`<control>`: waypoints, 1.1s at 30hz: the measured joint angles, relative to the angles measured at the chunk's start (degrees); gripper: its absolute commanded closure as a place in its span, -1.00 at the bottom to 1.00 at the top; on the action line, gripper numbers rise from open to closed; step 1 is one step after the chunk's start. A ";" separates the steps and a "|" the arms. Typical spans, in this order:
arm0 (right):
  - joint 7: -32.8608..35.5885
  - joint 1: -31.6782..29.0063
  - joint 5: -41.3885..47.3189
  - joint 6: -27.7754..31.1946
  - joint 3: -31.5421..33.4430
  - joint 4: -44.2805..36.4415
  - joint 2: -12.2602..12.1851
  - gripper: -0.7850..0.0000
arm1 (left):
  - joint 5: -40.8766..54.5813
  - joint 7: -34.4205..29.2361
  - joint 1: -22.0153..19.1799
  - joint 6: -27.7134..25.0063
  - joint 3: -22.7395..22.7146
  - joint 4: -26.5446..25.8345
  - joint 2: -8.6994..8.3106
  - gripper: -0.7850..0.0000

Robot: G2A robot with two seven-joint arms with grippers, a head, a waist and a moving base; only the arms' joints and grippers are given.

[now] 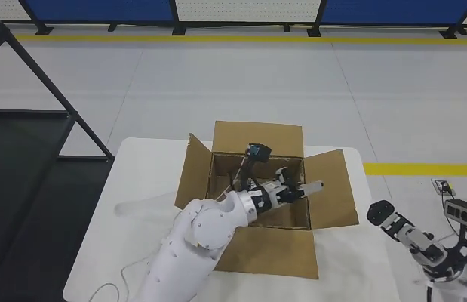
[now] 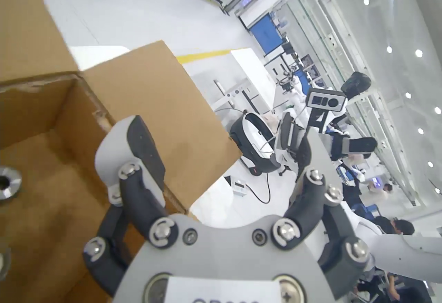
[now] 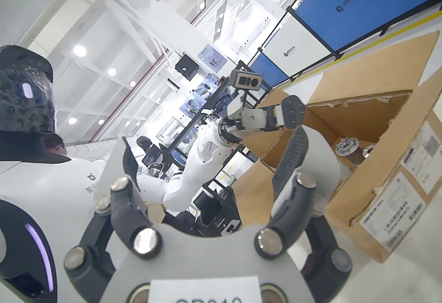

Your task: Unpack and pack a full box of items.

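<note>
Simply: box (image 1: pixel 257 137) upright, mouth upward.

Factory hall: floor lines (image 1: pixel 218 38), blue partitions (image 1: pixel 97 9)

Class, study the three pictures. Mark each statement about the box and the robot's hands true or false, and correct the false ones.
1. The cardboard box has its flaps open. True.
2. The left hand grips a metal part. False: it hangs open over the box, holding nothing.
3. Metal parts lie inside the box. True.
4. The right hand is inside the box. False: it is open, near the table edge, apart from the box.
</note>
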State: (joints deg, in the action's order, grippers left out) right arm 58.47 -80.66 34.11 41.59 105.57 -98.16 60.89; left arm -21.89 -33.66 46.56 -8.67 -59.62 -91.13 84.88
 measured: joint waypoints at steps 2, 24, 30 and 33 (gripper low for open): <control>-1.40 0.88 -3.06 -1.98 -1.17 -1.27 -0.02 -1.00 | -1.90 -1.20 6.16 0.28 -4.86 -7.56 -1.35 -1.00; -22.50 7.30 -31.05 -23.79 -12.23 -2.76 0.60 -1.00 | 2.40 0.50 28.82 -5.27 -24.47 -18.62 -5.52 -1.00; -24.30 9.10 -31.98 -27.72 -13.49 -0.40 0.69 -1.00 | 1.38 3.46 30.92 -5.32 -27.26 -19.46 -6.09 -1.00; -25.29 9.87 -32.95 -29.37 -14.38 0.51 0.75 -1.00 | -1.30 4.92 32.04 -4.07 -28.53 -19.96 -6.39 -1.00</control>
State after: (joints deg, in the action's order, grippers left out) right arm 33.18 -70.79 1.16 12.23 91.19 -97.64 61.64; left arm -23.18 -28.74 78.60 -12.73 -88.15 -111.09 78.49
